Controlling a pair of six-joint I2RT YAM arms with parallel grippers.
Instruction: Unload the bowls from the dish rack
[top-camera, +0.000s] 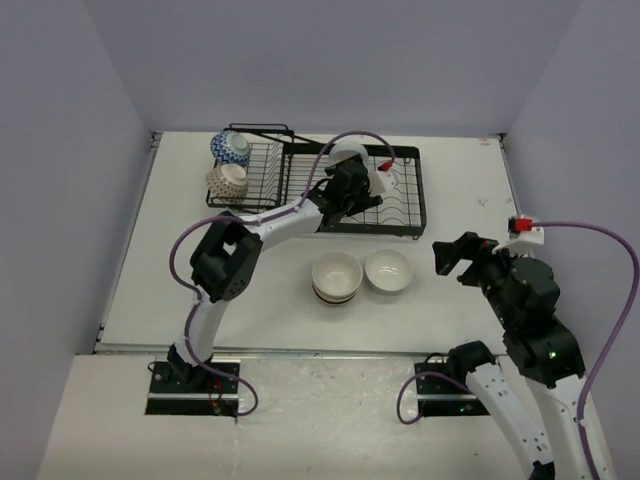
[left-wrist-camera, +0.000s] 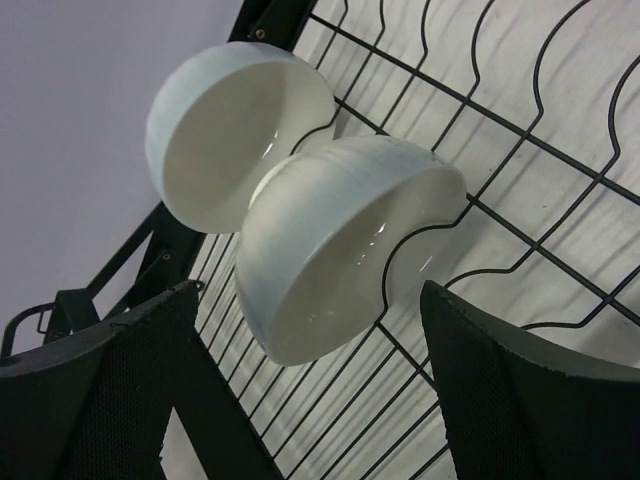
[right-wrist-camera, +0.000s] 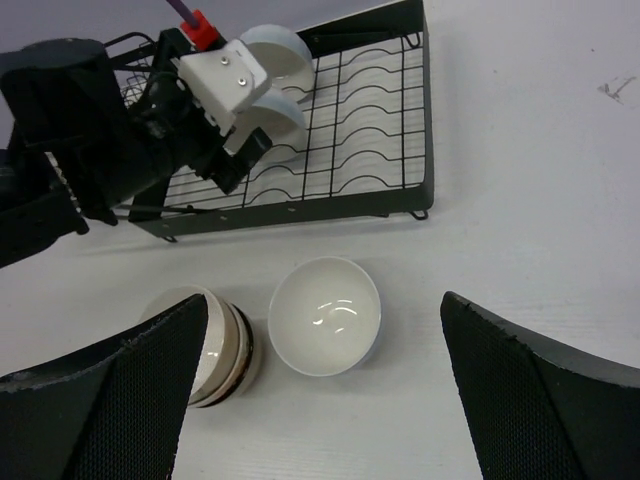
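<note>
The black wire dish rack (top-camera: 402, 205) stands at the back of the table. Two white bowls stand on edge in its slots, the nearer (left-wrist-camera: 340, 250) in front of the farther (left-wrist-camera: 230, 130). My left gripper (top-camera: 345, 192) hovers over the rack just short of the nearer bowl, open and empty, with its fingers (left-wrist-camera: 120, 380) on either side below the bowl. A blue-and-white bowl (top-camera: 230, 147) and a reddish-brown speckled one (top-camera: 228, 180) sit in the rack's smaller left section. A stack of cream bowls with a brown band (top-camera: 336, 277) and a white bowl (top-camera: 388, 271) stand on the table. My right gripper (top-camera: 450, 258) is open and empty, above and to the right of the white bowl (right-wrist-camera: 325, 315).
The left arm (right-wrist-camera: 100, 140) stretches across the rack's front left part. The rack's right half (right-wrist-camera: 385, 120) holds the two white bowls. Grey walls close in the table on the left, back and right.
</note>
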